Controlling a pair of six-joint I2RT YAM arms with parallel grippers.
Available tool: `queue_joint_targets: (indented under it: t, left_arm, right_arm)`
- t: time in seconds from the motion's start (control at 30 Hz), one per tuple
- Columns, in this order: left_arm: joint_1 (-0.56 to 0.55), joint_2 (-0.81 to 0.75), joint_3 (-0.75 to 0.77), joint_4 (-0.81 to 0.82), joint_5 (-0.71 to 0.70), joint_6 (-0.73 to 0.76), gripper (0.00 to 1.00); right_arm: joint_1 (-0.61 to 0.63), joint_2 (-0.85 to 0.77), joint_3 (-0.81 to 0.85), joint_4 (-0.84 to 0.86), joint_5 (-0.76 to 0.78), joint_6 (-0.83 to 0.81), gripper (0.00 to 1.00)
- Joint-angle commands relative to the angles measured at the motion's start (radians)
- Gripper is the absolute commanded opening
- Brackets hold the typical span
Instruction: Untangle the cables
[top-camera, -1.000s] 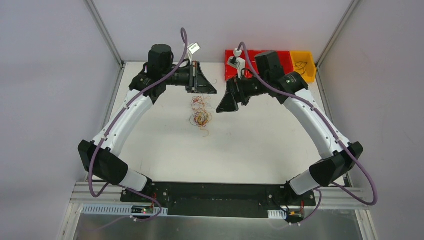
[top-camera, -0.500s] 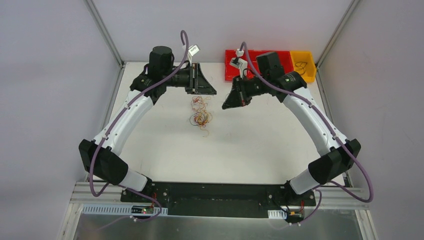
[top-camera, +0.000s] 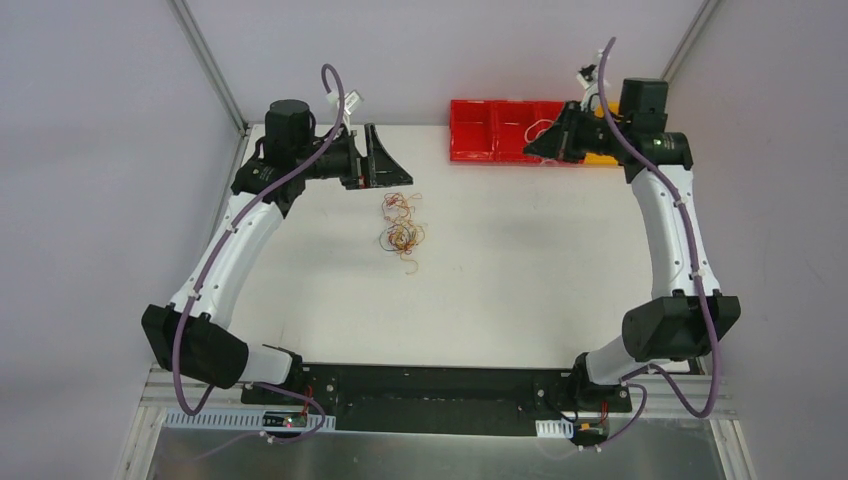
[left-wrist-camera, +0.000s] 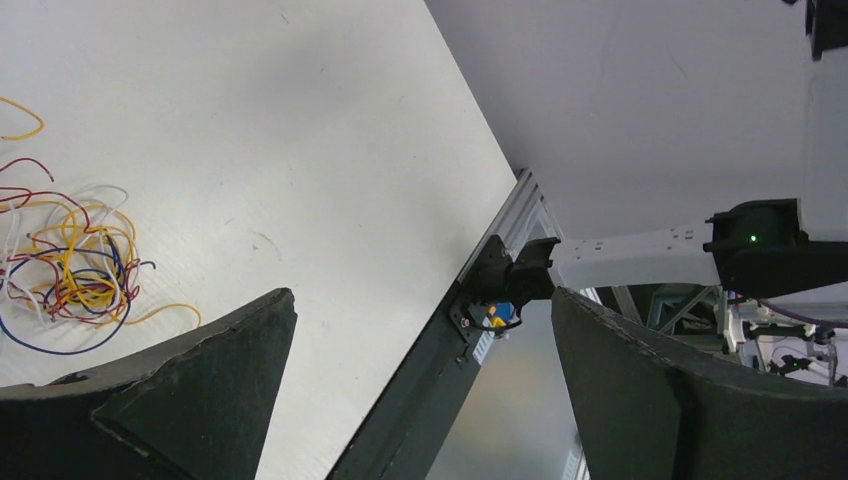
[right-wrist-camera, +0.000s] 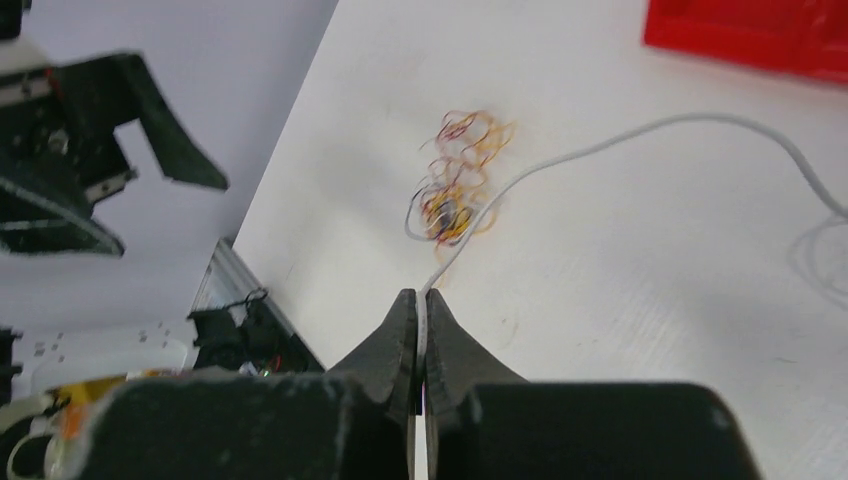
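Swinging away from the clump since a second ago, the right arm (top-camera: 670, 215) now holds the right jaws over the red bins (top-camera: 495, 143), clenched on one white wire (right-wrist-camera: 700, 116) that trails from their tips and loops off sideways. The left arm (top-camera: 235, 245) has drawn back, and the left jaws stand released and wide, grasping nothing. Nearer the base than both pairs and well apart from the right jaws, the remaining cables (top-camera: 400, 225) lie knotted on the table (top-camera: 520, 300). One strand looks pulled free and is seemingly being carried off. Next it wants dropping, which calls for opening squarely above a compartment.
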Motion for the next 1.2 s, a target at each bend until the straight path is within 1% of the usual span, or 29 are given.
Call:
queue_joint_targets:
  t: [0.0, 0.17, 0.3, 0.4, 0.53, 0.73, 0.87, 0.97, 1.0, 1.03, 1.1, 1.13, 1.17]
  left_arm:
    - [-0.003, -0.05, -0.036, 0.006, -0.013, 0.058, 0.99]
    - [-0.003, -0.05, -0.056, 0.005, -0.009, 0.104, 0.99]
    - [-0.001, -0.055, -0.083, -0.001, -0.014, 0.136, 0.99]
    - [0.0, -0.053, -0.101, -0.006, -0.021, 0.15, 0.99]
    - [0.006, -0.04, -0.106, -0.009, -0.023, 0.153, 0.99]
    - [0.016, -0.007, -0.119, -0.009, -0.041, 0.167, 0.99]
    - [0.03, 0.017, -0.131, -0.013, -0.045, 0.171, 0.99]
    - [0.036, 0.032, -0.132, -0.028, -0.062, 0.171, 0.99]
    - [0.037, 0.036, -0.13, -0.036, -0.074, 0.171, 0.99]
    - [0.038, 0.043, -0.124, -0.049, -0.084, 0.174, 0.99]
    - [0.04, 0.053, -0.111, -0.079, -0.115, 0.186, 0.99]
    - [0.041, 0.058, -0.103, -0.098, -0.136, 0.196, 0.99]
    - [0.043, 0.062, -0.094, -0.118, -0.159, 0.21, 0.99]
  right_arm:
    - [-0.107, 0.071, 0.12, 0.093, 0.083, 0.015, 0.0]
    - [-0.196, 0.257, 0.303, 0.145, 0.127, 0.032, 0.0]
    - [-0.22, 0.446, 0.51, 0.164, 0.159, 0.042, 0.0]
    - [-0.221, 0.55, 0.601, 0.2, 0.203, 0.048, 0.0]
    - [-0.221, 0.632, 0.63, 0.291, 0.254, 0.077, 0.0]
    - [-0.221, 0.767, 0.668, 0.401, 0.26, 0.101, 0.0]
    - [-0.219, 0.843, 0.686, 0.417, 0.257, 0.103, 0.0]
    - [-0.218, 0.847, 0.663, 0.404, 0.247, 0.106, 0.01]
    - [-0.217, 0.841, 0.658, 0.386, 0.247, 0.098, 0.14]
    - [-0.216, 0.832, 0.651, 0.357, 0.252, 0.088, 0.28]
    - [-0.218, 0.795, 0.63, 0.303, 0.268, 0.059, 0.62]
    - [-0.219, 0.773, 0.622, 0.269, 0.273, 0.032, 0.71]
    - [-0.219, 0.748, 0.61, 0.228, 0.28, 0.007, 0.76]
